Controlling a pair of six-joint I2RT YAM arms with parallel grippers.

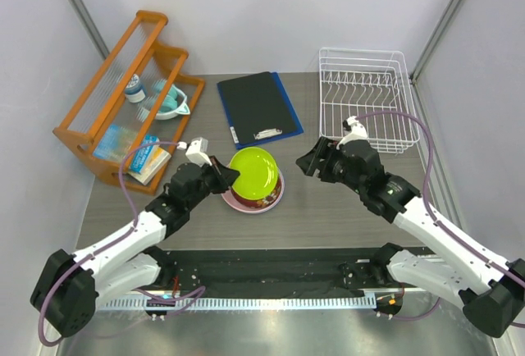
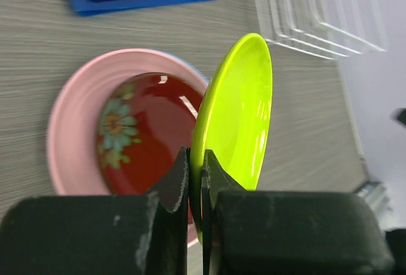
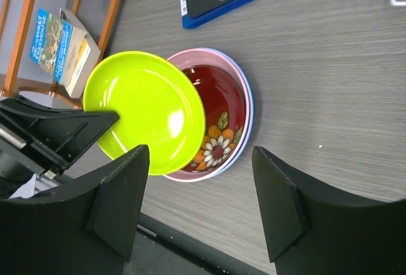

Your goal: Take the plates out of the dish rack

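My left gripper [image 1: 223,174] [image 2: 198,167] is shut on the rim of the lime green plate [image 1: 254,171] [image 2: 238,116] [image 3: 146,110]. It holds the plate tilted over a stack on the table. In the stack, the dark red flowered plate [image 2: 139,135] [image 3: 222,97] lies in the pink plate [image 1: 246,205] [image 2: 70,116], with a light blue rim [image 3: 249,107] beneath. My right gripper [image 1: 308,162] [image 3: 200,205] hangs open to the right of the stack, with nothing between its fingers. The white wire dish rack [image 1: 363,51] [image 2: 317,15] stands at the back right.
An orange wooden shelf [image 1: 123,93] with a teal bowl [image 1: 170,103] stands at the back left, and booklets [image 1: 139,155] lean at its foot. A black clipboard on a blue folder [image 1: 258,107] lies between shelf and rack. A black mat [image 1: 271,270] runs along the near edge.
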